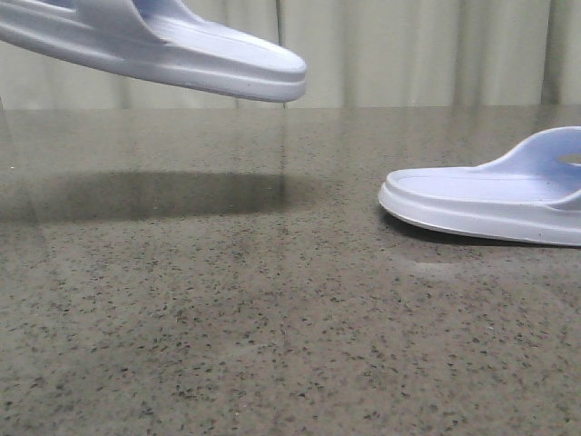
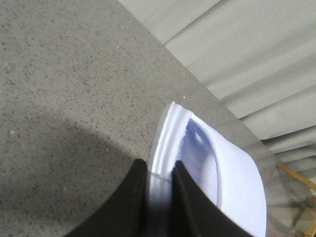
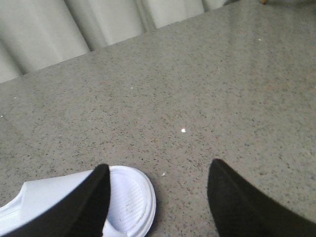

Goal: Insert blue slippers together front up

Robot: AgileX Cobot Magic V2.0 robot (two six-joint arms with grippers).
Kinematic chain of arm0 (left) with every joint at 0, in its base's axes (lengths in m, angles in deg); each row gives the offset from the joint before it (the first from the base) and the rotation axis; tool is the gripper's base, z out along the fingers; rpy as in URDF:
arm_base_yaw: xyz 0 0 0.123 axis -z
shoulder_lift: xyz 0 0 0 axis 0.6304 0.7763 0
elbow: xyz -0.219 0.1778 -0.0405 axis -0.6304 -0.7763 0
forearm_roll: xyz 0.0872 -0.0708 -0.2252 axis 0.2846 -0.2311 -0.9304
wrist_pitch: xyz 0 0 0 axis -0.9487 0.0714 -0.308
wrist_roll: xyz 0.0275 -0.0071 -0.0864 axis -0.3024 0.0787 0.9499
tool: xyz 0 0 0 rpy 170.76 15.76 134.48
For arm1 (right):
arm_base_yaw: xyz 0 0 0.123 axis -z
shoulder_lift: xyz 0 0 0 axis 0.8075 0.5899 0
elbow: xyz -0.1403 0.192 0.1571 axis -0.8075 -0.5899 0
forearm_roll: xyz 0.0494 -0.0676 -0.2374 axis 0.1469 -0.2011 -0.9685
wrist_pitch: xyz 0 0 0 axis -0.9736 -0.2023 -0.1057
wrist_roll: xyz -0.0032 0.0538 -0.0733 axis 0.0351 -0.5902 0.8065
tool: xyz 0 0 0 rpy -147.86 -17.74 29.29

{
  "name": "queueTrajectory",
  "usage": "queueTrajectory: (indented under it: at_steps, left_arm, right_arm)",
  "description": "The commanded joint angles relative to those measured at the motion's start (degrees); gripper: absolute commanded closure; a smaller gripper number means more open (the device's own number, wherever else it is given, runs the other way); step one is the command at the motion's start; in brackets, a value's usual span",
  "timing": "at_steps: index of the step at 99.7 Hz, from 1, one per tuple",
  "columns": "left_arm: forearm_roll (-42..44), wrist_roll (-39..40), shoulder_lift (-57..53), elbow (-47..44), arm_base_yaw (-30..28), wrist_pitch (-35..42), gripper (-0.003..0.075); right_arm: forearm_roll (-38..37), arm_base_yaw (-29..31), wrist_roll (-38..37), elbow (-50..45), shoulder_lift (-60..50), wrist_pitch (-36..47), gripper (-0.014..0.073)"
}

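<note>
One pale blue slipper (image 1: 182, 50) hangs in the air at the upper left of the front view, roughly level, casting a shadow on the table. In the left wrist view my left gripper (image 2: 159, 168) is shut on the side rim of this slipper (image 2: 232, 173). The other slipper (image 1: 490, 195) lies sole down on the table at the right, its rounded end pointing left. In the right wrist view my right gripper (image 3: 159, 167) is open above this slipper's end (image 3: 131, 197); one finger (image 3: 94, 197) overlaps the slipper and the other is over bare table. Neither gripper shows in the front view.
The speckled grey stone table (image 1: 272, 318) fills the scene. A pale pleated curtain (image 1: 408, 45) hangs behind its far edge. A wooden frame (image 2: 296, 177) shows beyond the table in the left wrist view.
</note>
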Motion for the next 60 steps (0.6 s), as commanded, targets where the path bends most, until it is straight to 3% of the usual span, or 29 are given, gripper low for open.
queueTrajectory:
  at_steps: [1,15,60]
  left_arm:
    - [-3.7,-0.1,-0.87,1.41,-0.29,0.2,0.0701]
    - [-4.52,-0.1,-0.76,1.41,-0.29,-1.03,0.0701]
    - [-4.71,-0.1,-0.76,1.41,-0.29,-1.48,0.0701]
  right_arm:
    - [-0.73,0.99,-2.03,2.01,1.56,2.87,0.0224]
    - [0.0,0.99,-4.32,2.01,4.66,2.05,0.0224]
    - [13.56,0.99,-4.3,2.01,17.68,2.76,0.0224]
